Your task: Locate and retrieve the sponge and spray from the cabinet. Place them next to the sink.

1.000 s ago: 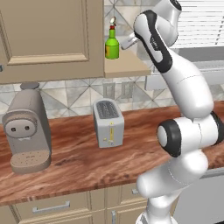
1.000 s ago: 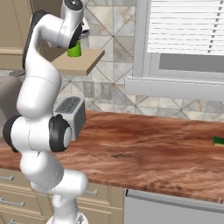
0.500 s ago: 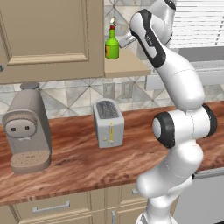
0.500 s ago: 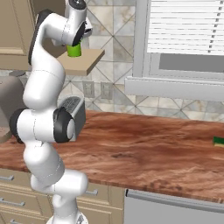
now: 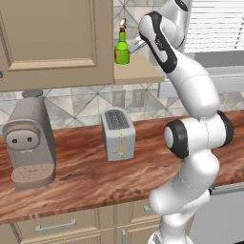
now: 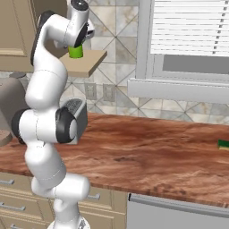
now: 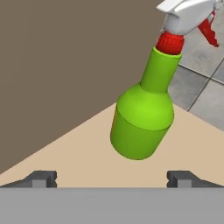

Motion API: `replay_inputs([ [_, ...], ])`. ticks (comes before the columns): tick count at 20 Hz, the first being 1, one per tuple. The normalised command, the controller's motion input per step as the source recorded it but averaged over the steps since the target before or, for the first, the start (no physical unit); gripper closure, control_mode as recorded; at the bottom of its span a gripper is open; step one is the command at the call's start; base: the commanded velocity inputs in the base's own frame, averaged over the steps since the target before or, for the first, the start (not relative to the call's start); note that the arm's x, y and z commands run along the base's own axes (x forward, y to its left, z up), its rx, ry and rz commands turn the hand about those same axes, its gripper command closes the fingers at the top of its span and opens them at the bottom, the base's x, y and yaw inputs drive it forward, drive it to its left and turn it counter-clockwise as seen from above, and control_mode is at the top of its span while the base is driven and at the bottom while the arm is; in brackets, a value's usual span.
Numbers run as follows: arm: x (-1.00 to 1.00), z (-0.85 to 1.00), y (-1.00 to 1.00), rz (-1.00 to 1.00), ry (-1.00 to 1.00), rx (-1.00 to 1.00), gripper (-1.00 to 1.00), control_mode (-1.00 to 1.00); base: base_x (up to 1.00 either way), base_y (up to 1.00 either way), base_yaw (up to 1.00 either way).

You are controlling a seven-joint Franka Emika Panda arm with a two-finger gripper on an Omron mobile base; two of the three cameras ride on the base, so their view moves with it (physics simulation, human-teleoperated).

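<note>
hand view: spray (image 7: 142, 124) just ahead of wide-open pincer (image 7: 112, 178) (untouched)

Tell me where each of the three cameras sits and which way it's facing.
Left base view: behind the arm's left, facing the tan wooden cabinet; arm at right.
Right base view: behind the arm's right, facing the brown wooden counter; arm at left.
Hand view: on the hand, facing the shelf; open gripper below.
All share the bright green spray bottle.

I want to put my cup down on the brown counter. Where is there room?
The counter has a wide bare stretch between the toaster and the sponge at its far right. There is a smaller gap between the coffee machine and the toaster. The little shelf is crowded: the spray stands there.
</note>
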Motion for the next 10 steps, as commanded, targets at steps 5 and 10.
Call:
replay_inputs([
  [5,0.17,-0.13,0.15,-0.03,0.0,0.0,-1.0,-1.0,0.0,0.0,0.0],
  [10,0.15,-0.07,0.16,-0.04,0.0,0.0,-1.0,-1.0,0.0,0.0,0.0],
])
